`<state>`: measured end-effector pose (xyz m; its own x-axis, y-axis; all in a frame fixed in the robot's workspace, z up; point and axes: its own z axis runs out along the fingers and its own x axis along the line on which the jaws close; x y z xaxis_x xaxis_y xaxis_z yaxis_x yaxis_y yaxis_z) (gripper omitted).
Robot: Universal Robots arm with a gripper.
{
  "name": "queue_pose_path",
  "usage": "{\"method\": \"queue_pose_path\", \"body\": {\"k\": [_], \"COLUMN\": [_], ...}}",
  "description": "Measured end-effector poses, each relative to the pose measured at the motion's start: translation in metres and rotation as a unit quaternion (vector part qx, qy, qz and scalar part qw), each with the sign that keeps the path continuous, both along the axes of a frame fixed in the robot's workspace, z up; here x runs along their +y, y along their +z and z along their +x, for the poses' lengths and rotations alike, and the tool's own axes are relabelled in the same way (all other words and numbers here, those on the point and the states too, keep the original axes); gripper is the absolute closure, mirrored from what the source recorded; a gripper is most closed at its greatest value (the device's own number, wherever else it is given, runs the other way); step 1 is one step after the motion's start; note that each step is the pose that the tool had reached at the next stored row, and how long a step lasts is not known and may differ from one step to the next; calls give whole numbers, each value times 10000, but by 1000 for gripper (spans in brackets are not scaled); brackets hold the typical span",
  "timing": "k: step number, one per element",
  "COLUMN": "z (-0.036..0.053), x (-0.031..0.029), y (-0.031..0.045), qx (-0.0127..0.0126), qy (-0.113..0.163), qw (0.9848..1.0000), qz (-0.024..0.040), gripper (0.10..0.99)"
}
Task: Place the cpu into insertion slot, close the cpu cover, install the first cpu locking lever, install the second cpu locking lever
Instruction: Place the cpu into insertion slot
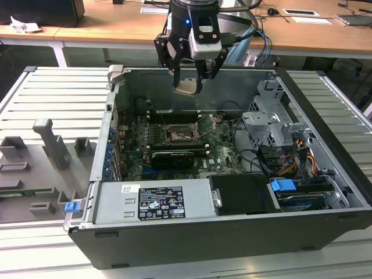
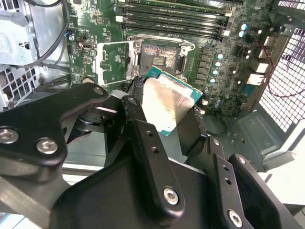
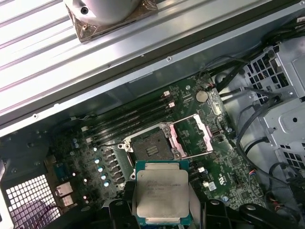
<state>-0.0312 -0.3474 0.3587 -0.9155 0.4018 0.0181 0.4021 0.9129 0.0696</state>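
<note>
Silvery, green-rimmed cpu point(image 3: 162, 193) — gripped, seemingly above the insertion slot point(image 3: 151, 150).

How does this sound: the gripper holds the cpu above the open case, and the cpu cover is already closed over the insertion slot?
Not quite. The first wrist view shows the cpu cover flipped open beside the insertion slot, leaving its dark centre bare. The gripper does hold the cpu above the open case.
</note>
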Motion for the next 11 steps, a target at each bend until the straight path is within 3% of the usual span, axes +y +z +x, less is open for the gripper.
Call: {"method": "queue_pose_path", "body": {"k": [11], "z": [0], "x": [0], "y": [-20], "qx": [0], "qy": [-443], "qw": [9990], "qz": [-7], "gripper": [557]}}
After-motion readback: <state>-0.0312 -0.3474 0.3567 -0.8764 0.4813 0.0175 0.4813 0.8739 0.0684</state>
